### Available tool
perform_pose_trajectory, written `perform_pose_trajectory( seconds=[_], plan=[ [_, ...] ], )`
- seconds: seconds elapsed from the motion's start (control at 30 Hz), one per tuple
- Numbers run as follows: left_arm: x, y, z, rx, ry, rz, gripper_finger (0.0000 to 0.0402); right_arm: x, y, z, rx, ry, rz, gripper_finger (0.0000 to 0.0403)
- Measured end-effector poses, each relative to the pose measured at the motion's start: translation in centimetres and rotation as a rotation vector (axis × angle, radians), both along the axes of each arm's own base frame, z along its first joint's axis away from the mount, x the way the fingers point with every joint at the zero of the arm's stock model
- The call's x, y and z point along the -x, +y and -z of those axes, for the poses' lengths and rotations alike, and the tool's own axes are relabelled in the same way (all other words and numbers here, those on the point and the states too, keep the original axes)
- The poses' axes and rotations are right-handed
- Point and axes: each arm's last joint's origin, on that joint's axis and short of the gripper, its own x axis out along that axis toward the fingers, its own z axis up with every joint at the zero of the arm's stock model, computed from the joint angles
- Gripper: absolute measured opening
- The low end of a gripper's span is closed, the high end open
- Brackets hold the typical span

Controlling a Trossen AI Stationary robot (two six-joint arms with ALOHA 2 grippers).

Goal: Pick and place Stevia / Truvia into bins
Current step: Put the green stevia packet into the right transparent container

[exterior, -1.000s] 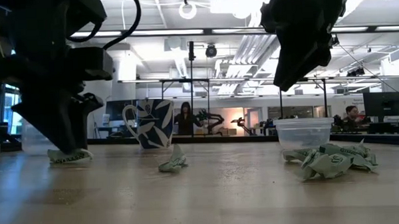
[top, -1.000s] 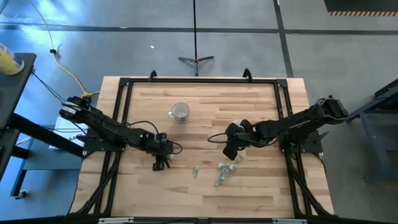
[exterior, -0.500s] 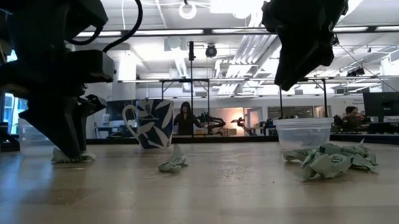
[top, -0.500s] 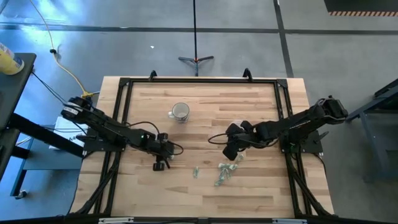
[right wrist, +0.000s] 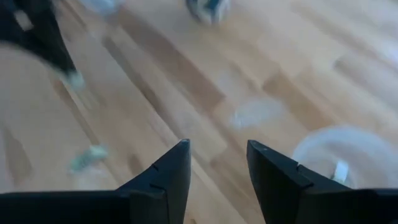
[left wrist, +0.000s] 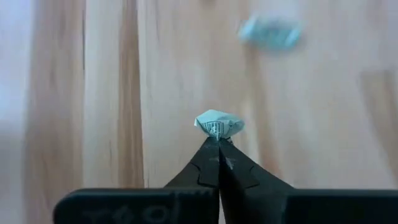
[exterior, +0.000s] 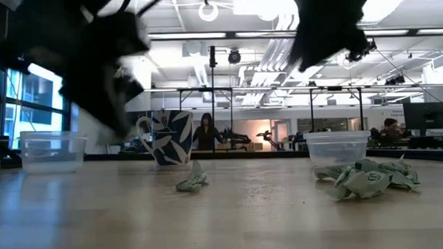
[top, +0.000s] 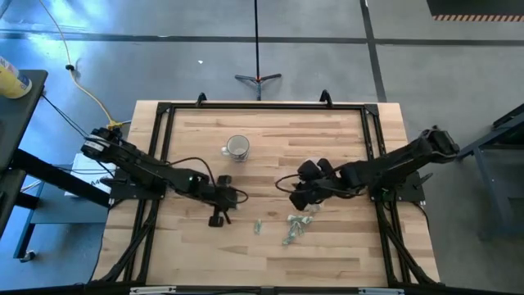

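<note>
Left wrist view: left gripper (left wrist: 219,140) pinching packet (left wrist: 218,124) above table (left wrist: 155,93).

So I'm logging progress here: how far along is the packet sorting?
Early on. One packet seems to lie in the right cup. In hand: the left hand is shut on a packet, lifted off the table. The right hand is open and empty, above the table. Left: the pile by the right cup and a stray packet. The left cup looks empty.
</note>
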Motion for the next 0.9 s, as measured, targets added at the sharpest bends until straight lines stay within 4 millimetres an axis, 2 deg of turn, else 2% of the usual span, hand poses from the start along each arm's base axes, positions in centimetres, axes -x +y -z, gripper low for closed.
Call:
perform_pose_trajectory(
  seconds=[0.1,0.2,0.4,0.5,0.67,0.9],
  plan=[
    [-1.9,0.7,-2.3,-0.022,-0.081,0.040,0.0022,0.7,0.6,-1.9,0.054,-0.021,0.006,0.0149],
    [-4.0,2.6,-4.5,-0.046,-0.158,0.040,0.0022,2.5,0.6,-3.1,0.051,0.014,0.010,0.0149],
    [-9.1,7.9,-8.0,0.017,-0.305,-0.001,0.0028,8.2,0.5,-5.7,0.029,0.058,0.007,0.0149],
    [-12.1,9.8,-8.9,0.044,-0.365,0.008,0.0024,11.2,0.1,-6.6,0.039,0.069,0.019,0.0149],
    [-17.2,11.8,-8.7,0.050,-0.394,0.022,0.0030,13.6,-0.8,-6.9,0.045,0.078,0.005,0.0149],
    [-22.4,14.5,-6.4,0.068,-0.364,-0.042,0.0024,15.1,-1.8,-5.9,0.057,0.081,-0.003,0.0149]
  ],
)
